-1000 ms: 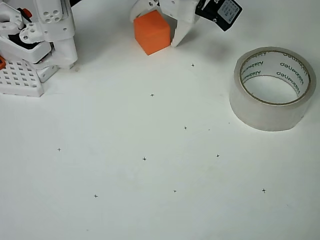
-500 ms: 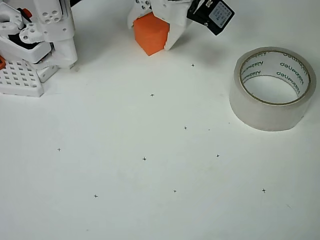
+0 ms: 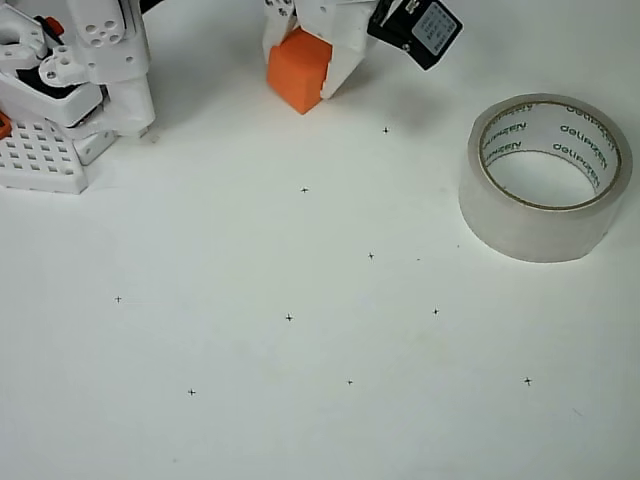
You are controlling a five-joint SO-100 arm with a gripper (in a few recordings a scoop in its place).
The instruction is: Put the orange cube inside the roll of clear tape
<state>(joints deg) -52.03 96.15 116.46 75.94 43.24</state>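
The orange cube (image 3: 297, 70) sits at the top centre of the overhead view, pinched between the white fingers of my gripper (image 3: 303, 68), which is shut on it. One finger (image 3: 340, 68) presses the cube's right side; the other is at its upper left. The roll of clear tape (image 3: 544, 175) lies flat on the white table at the right, its hole facing up and holding nothing, well apart from the cube.
The arm's white base (image 3: 70, 90), with a perforated block, occupies the top left corner. A black-and-white servo (image 3: 420, 28) on the wrist hangs just right of the cube. Small black cross marks dot the white table (image 3: 300, 350).
The fingers closed onto the cube. The cube and gripper drew slightly to the left. The tape roll stayed put.
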